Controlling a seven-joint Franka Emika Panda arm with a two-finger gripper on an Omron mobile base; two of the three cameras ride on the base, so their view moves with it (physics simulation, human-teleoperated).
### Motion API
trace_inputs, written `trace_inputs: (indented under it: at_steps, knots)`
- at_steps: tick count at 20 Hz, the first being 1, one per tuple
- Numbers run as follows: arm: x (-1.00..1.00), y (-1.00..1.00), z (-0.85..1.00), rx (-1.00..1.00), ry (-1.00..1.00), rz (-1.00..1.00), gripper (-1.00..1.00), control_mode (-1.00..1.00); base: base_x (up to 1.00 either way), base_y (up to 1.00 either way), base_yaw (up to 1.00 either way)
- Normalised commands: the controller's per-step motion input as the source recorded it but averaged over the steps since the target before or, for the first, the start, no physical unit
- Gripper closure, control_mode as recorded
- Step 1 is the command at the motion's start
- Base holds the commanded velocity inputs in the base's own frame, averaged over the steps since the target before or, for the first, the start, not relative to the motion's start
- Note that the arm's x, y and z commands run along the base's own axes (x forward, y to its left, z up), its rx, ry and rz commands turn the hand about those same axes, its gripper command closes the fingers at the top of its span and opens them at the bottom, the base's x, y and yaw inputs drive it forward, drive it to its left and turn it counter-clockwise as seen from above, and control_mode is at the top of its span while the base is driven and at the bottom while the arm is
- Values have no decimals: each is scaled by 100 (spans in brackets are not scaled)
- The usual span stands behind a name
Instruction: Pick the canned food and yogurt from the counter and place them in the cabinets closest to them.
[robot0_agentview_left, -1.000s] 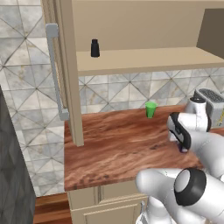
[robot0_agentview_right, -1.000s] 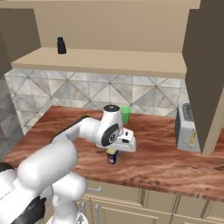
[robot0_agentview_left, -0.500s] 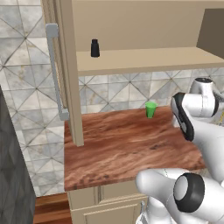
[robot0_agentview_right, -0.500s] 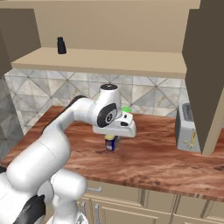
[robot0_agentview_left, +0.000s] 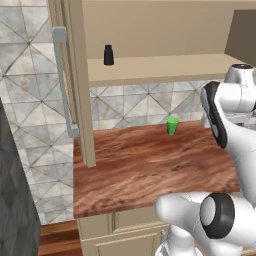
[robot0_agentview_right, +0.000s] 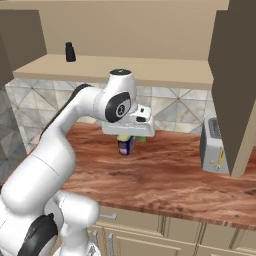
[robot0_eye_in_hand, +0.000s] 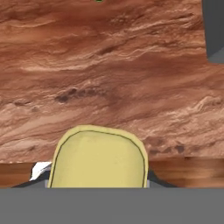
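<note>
Close up in the hand view, the yellow top of the canned food (robot0_eye_in_hand: 99, 157) sits right under the camera, with the reddish-brown wood of the bench (robot0_eye_in_hand: 113, 78) spread out beyond it. From the right base view the pincer (robot0_agentview_right: 127, 142) points down and is pinched on the canned food (robot0_agentview_right: 126, 145); the can's dark blue body and yellow label hang just under the white hand. Whether the can's base touches the wood or is just off it I cannot tell, though a faint shadow lies on the bench (robot0_agentview_right: 165, 175) below it.

Just behind the hand, a sliver of the green cup (robot0_agentview_right: 142, 138) shows at the hand's right edge; in the left base view the green cup (robot0_agentview_left: 172, 125) stands upright near the back of the bench (robot0_agentview_left: 145, 165), close to the tiled wall (robot0_agentview_left: 125, 107).

Farther to the right, the grey toaster (robot0_agentview_right: 214, 145) stands on the bench, partly under an open tan cabinet door (robot0_agentview_right: 235, 85).

Above the tiles runs the plain shelf (robot0_agentview_right: 115, 69) of the open cabinets (robot0_agentview_left: 150, 30). A small black shaker bottle (robot0_agentview_right: 70, 52) stands upright at its left end; the left base view shows the same bottle (robot0_agentview_left: 108, 55) near the left cabinet door (robot0_agentview_left: 75, 80) with its long grey bar handle (robot0_agentview_left: 64, 80).
</note>
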Motion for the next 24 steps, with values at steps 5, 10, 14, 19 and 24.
trace_inputs:
  at_steps: [5, 10, 14, 19, 24]
  knots:
    - [-1, 5, 70, 0, 0, 4, 100, -100, 0, 0, 0]
    - [0, 4, 72, 0, 0, 5, 100, -100, 0, 0, 0]
    - [0, 8, 66, 0, -1, 6, 100, -100, 0, 0, 0]
    - [-30, 3, 26, 0, -13, 6, 100, -100, 0, 0, 0]
    - [-34, 7, -41, 0, -21, 12, 100, -100, 0, 0, 0]
